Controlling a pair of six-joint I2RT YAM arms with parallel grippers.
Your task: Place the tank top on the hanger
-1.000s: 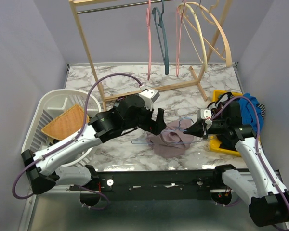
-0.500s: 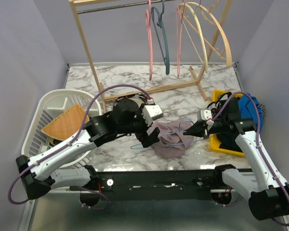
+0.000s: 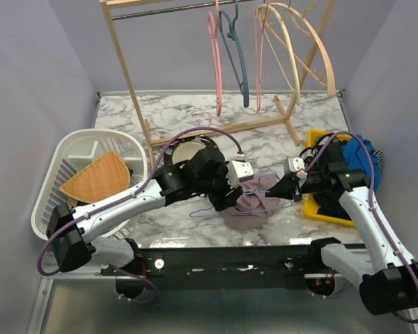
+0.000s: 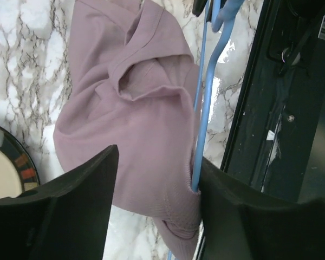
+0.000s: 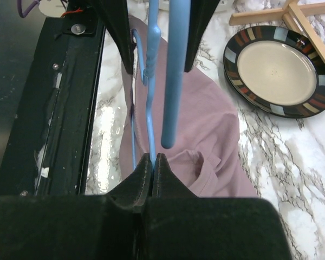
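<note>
The mauve tank top (image 3: pixel 254 206) lies crumpled on the marble table, with the thin light-blue hanger (image 3: pixel 266 182) held up and partly inside it. My right gripper (image 3: pixel 284 188) is shut on the hanger's wire (image 5: pixel 151 124), at the garment's right side. The tank top (image 5: pixel 206 135) lies just beyond its fingertips. My left gripper (image 3: pixel 234 197) is open and well above the table, at the garment's left part. In the left wrist view its jaws (image 4: pixel 157 206) straddle the tank top's hem (image 4: pixel 141 108), and the hanger wire (image 4: pixel 203 108) enters the cloth beside the right finger (image 4: pixel 249 216).
A striped plate (image 3: pixel 184 149) sits behind my left arm. A wooden rack (image 3: pixel 136 90) at the back holds a pink hanger (image 3: pixel 216 62) and a teal one (image 3: pixel 238 66). A white basket (image 3: pixel 56 181) stands left. A yellow tray (image 3: pixel 317 209) with blue clothes (image 3: pixel 366 160) stands right.
My left arm has swung right and down onto the tank top, uncovering the plate. The garment has bunched slightly towards the right gripper, which has hardly moved.
</note>
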